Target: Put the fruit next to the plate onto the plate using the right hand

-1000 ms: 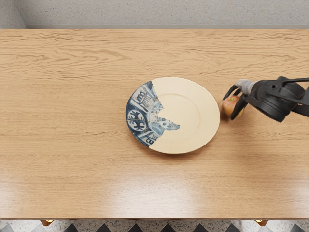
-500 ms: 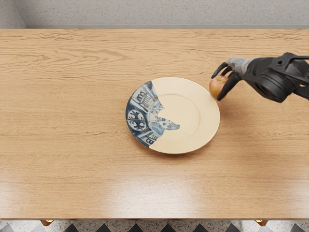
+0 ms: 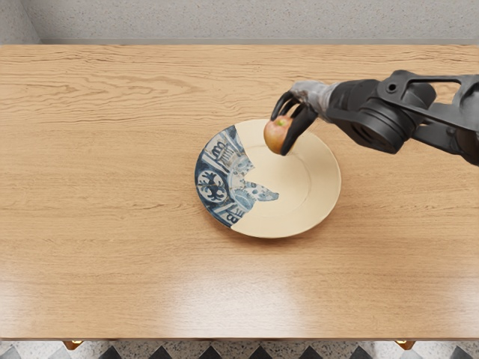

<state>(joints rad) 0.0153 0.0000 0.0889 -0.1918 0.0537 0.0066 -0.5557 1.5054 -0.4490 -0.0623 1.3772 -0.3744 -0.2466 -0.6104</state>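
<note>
fruit: small, round, smooth skin, red-orange with a yellow-green patch near the top. it sits in the grasp of the right hand, over the upper part of the plate, just inside its far rim. cannot tell whether it touches the plate surface or hangs clear of it.

right hand: dark, slim fingers curled down and around the fruit from above and from the right side, closed on it. pale grey wrist section behind the knuckles.

right arm: comes in from the right edge, matte black, with a bulky rounded joint housing and struts behind it.

plate: round, shallow, broad flat rim, glossy cream glaze. the left portion carries a blue-and-white patterned area with a jagged edge, like mosaic or broken tile shapes. it lies flat, near the middle of the table.

table: light wood, long wavy grain running left to right, slight sheen toward the near edge.

wall: grey, speckled, behind the far edge.

floor: black-and-white checks showing below the near edge.
</note>
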